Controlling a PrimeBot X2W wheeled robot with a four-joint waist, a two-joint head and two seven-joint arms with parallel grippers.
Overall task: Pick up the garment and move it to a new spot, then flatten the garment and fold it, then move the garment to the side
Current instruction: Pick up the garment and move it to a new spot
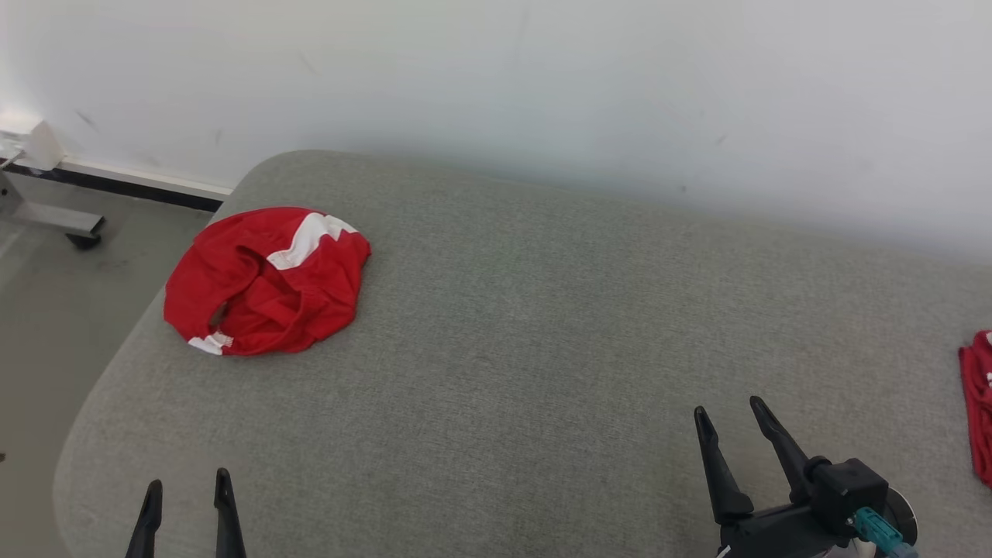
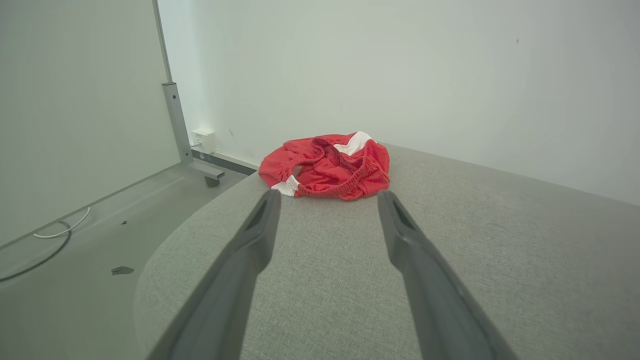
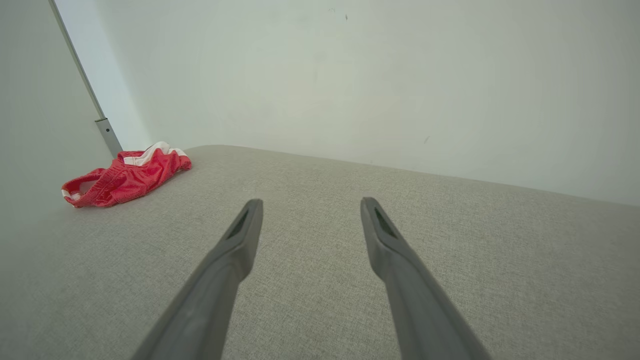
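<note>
The padded grey surface (image 1: 542,325) carries the red garment (image 1: 267,280), crumpled near its far left corner — untouched, so every step looks yet to do. Left gripper (image 1: 189,477) and right gripper (image 1: 728,404) — both spread, empty — sit well apart from it.

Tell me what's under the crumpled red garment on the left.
The garment lies crumpled on the grey cushion, near its far left corner. Nothing pokes out around its edges; whatever its folds cover is hidden.
</note>
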